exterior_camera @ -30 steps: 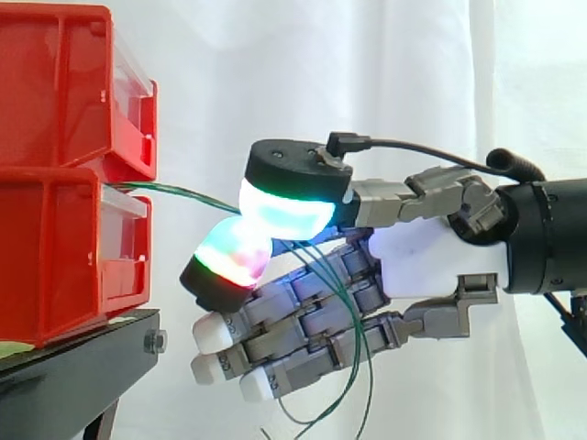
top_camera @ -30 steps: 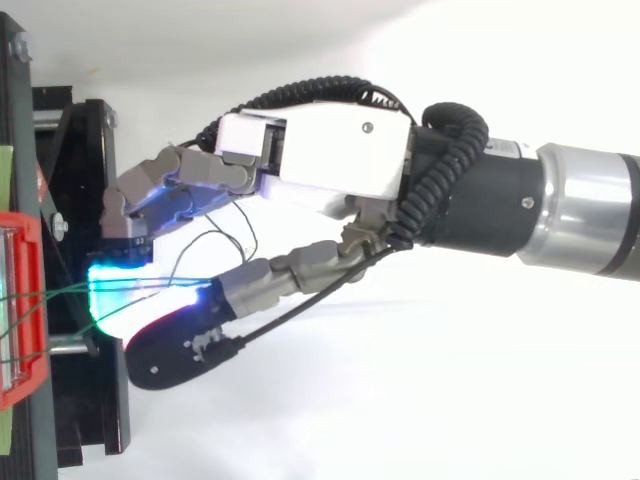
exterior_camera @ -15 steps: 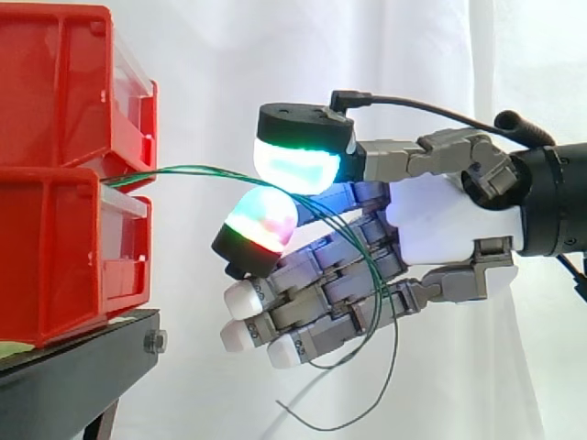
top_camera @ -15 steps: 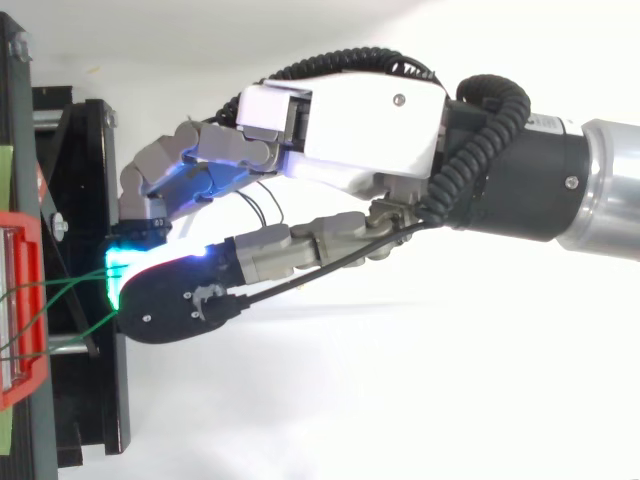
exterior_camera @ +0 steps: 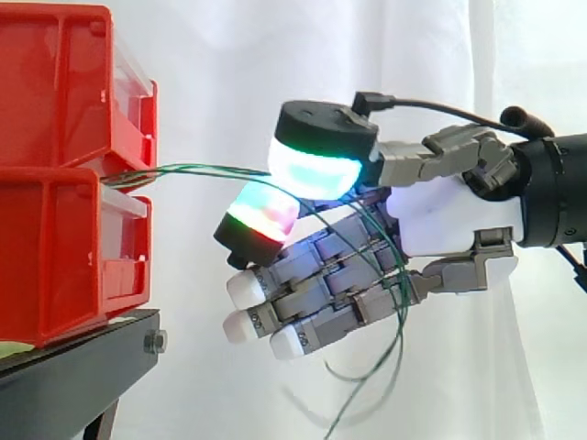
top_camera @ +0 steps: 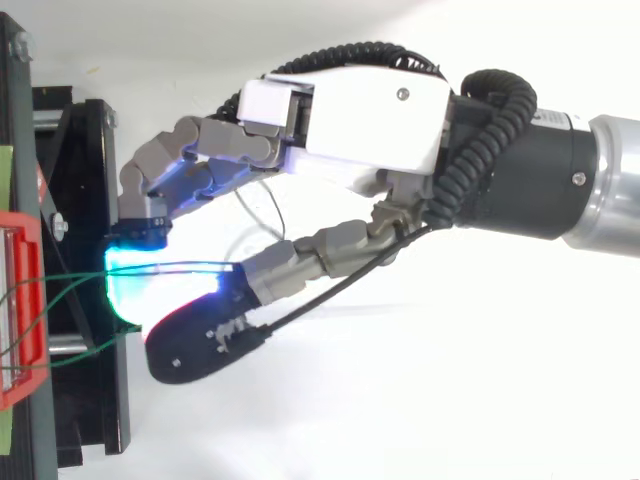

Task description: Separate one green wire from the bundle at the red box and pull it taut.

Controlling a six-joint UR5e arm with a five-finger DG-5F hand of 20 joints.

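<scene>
Green wire [exterior_camera: 206,168] drawn nearly straight and level from the front edge of the red box [exterior_camera: 64,247], at the seam between lower and upper bins, out to the right. Pinched there between two glowing pads [exterior_camera: 316,170] of the hand [exterior_camera: 449,225], other fingers half curled beneath. Past the pinch, trailing over the palm and dangling in loose loops below. At the box edge, the bundle [exterior_camera: 128,177], slacker. Underneath, a black stand [exterior_camera: 73,376].

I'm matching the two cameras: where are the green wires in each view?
Side view: green wires run from between the red bins, at left, rightward to the hand.
Top view: lower left, from the red bins to the hand.
Shared landmark: the red bins.
</scene>
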